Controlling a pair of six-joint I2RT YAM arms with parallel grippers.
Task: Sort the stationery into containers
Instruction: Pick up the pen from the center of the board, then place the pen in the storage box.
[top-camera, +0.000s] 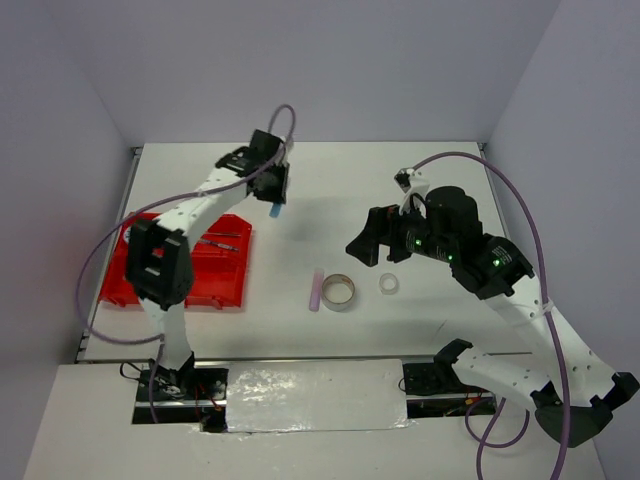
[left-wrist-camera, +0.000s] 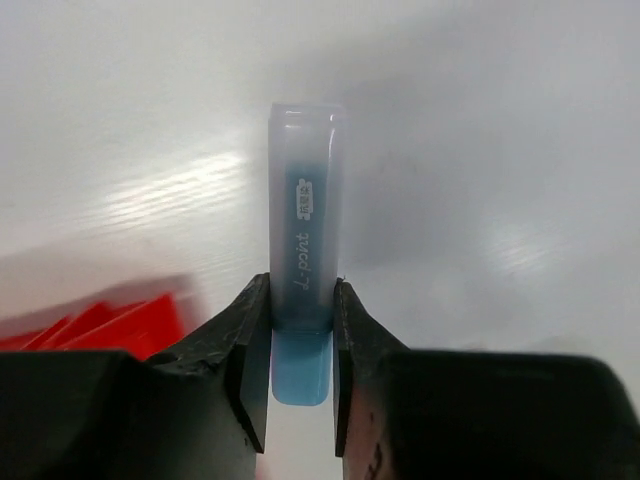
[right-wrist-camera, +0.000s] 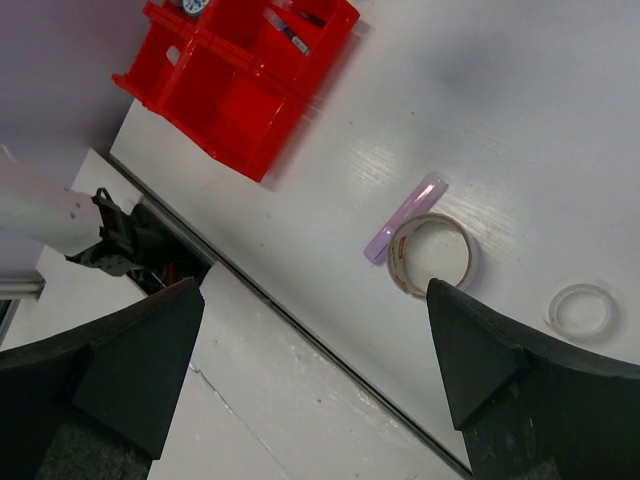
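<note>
Fingers of the left gripper press on both sides of the light-blue stick, clamped near its solid blue end, while the frosted capped end points up toward the wrist camera. From above, the left gripper sits over the middle of the table, beyond and to the right of the red tray, with the light-blue stick poking out beneath it. The stick's tip does not touch the table.

The red tray lies at the left side of the table, partly covered by the left arm; a thin pen lies in one of its far compartments.

The right gripper hangs above the table with its jaws wide apart and nothing between them. Its wrist view shows the right gripper looking down past both dark fingers at the lilac stick, which touches the grey tape ring. The clear tape ring lies near them, apart. The red tray shows at the upper left there.

In the overhead view the lilac stick lies just left of the grey tape ring, and the clear tape ring lies to their right, almost under the right gripper
</note>
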